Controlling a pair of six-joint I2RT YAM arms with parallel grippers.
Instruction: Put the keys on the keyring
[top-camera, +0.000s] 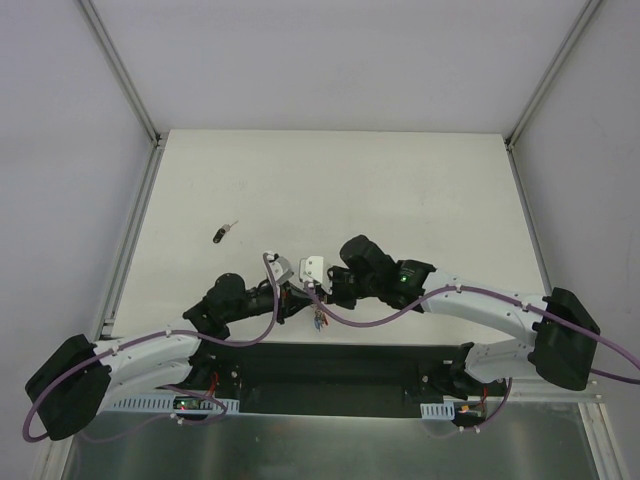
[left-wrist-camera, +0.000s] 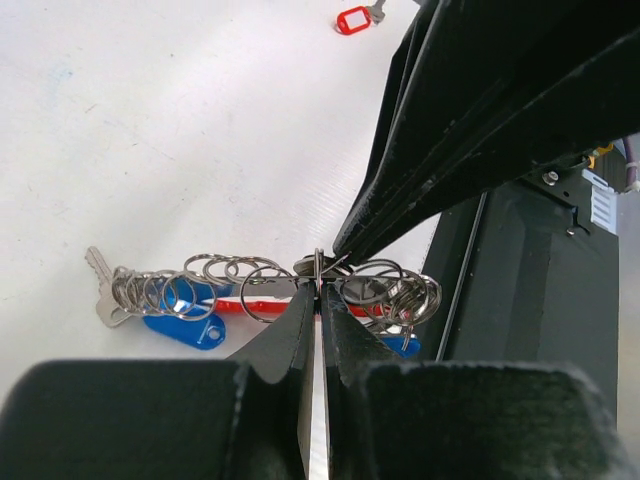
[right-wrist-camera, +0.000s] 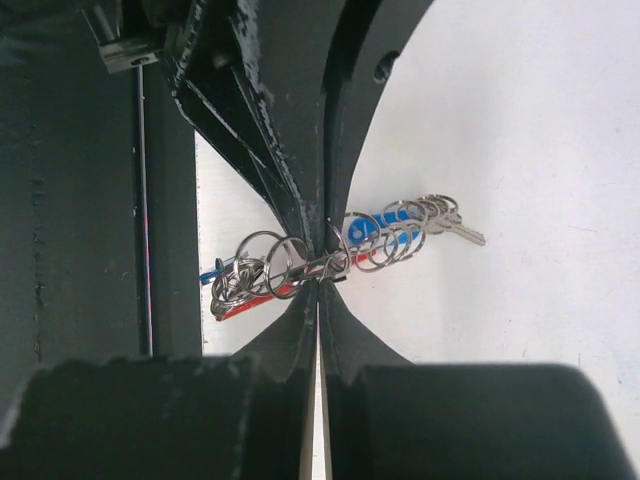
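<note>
The keyring (left-wrist-camera: 232, 304) is a wire loop with a red band, blue tags and several small split rings. It hangs just above the table between both grippers. My left gripper (left-wrist-camera: 319, 292) is shut on its wire, and my right gripper (right-wrist-camera: 319, 283) is shut on it at the same spot from the opposite side. In the top view the two sets of jaws meet tip to tip, with the keyring (top-camera: 318, 317) dangling beneath. A silver key (left-wrist-camera: 97, 273) hangs at one end of the keyring (right-wrist-camera: 372, 240). One black-headed key (top-camera: 222, 235) lies alone on the table to the far left.
A red oval tag (left-wrist-camera: 352, 20) with its key lies on the table beyond the grippers. Black base plates (top-camera: 330, 375) run along the near edge under the arms. Purple cables (top-camera: 270, 320) loop beside each wrist. Metal rails (top-camera: 130, 250) border the white table.
</note>
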